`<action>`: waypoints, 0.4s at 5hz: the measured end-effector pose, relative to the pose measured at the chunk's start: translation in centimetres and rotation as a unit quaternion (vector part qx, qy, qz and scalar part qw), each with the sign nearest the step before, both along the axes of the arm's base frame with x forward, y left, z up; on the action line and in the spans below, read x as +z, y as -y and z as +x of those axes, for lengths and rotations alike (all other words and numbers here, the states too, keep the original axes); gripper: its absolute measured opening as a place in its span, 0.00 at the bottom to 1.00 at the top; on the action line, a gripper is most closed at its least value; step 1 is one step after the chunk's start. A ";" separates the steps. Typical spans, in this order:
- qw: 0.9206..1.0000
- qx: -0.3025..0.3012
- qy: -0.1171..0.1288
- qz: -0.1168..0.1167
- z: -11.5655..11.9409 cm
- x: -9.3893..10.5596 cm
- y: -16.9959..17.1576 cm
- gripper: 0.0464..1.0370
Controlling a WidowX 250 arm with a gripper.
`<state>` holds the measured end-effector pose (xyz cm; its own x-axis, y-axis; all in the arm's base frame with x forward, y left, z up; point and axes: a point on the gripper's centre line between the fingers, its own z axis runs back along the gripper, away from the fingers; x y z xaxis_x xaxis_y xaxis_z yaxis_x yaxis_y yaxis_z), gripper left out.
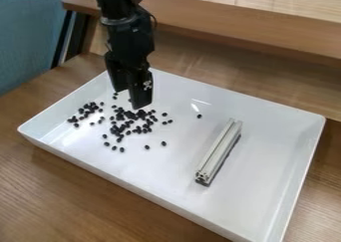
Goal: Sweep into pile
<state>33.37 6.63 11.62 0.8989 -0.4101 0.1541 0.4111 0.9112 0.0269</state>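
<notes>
Where black beans point(140, 114) cluster, the gripper point(131, 99) hangs above.

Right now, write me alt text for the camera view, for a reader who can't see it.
A black robot tool hangs over small dark beans scattered loosely across the left part of a white tray. A pale metal bar lies to their right in the tray, which sits on a wooden table.

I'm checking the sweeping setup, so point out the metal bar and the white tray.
Metal bar point(218, 151): camera view, middle of its top face.
White tray point(180, 181): camera view, bare floor near the front.
</notes>
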 end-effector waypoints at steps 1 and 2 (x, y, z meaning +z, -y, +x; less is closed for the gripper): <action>1.000 0.003 -0.015 -0.006 0.0 -1.0 0.1 0.96; 1.000 0.001 -0.017 -0.023 0.6 -1.6 2.5 0.96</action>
<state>33.97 4.12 10.01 0.9047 -0.4016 0.1421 0.4095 0.9118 -0.0296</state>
